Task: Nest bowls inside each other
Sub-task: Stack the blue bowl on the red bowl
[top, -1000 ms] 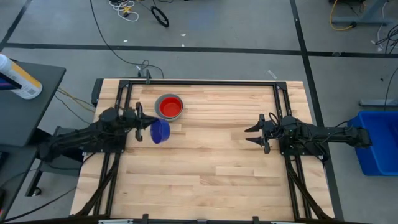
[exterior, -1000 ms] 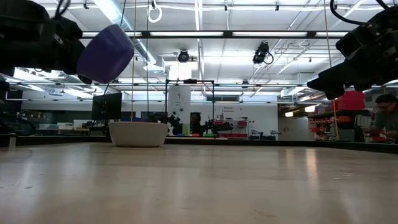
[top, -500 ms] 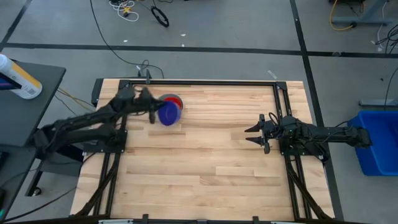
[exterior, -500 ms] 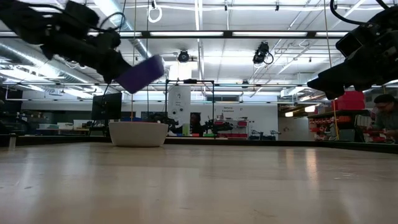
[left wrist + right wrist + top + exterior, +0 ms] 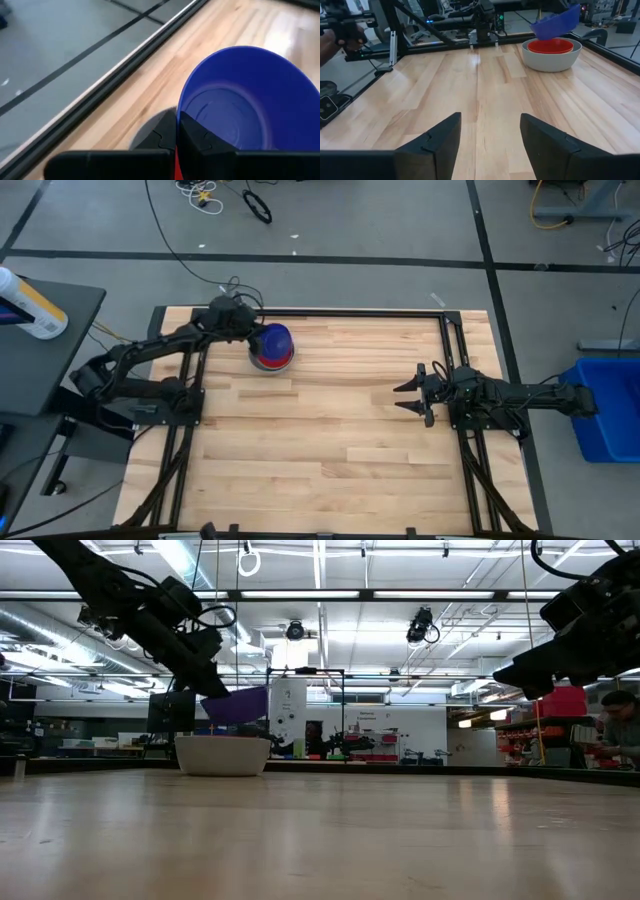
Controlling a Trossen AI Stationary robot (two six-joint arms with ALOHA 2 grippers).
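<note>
Left gripper (image 5: 243, 332) of mine is pinched tight on the rim of the dark blue bowl (image 5: 273, 341), holding it tilted just above the stack at the far left of the table (image 5: 340, 440), where the red bowl (image 5: 550, 46) already sits inside the grey bowl (image 5: 552, 56). My right gripper (image 5: 410, 393) hangs over the right side with its fingers spread and nothing in them, well away from the action. Main worry: the blue one is cocked at an angle, so if I let go now it could land on its edge, catch the red rim and sit crooked, or slide off onto the wood. I'm only pinching one wall too, so it could swivel in my fingers as I lower it. Pushing down off-centre might also shove the whole stack, since nothing is bracing it. Stuff I can't make out: from overhead the blue bowl covers most of the red one, so I can't tell how well centred I am. My wrist camera is partly filled by blue, with only a sliver of red showing. I can't spot a yellow or light blue bowl; they may be nested under the red, can't say.
</note>
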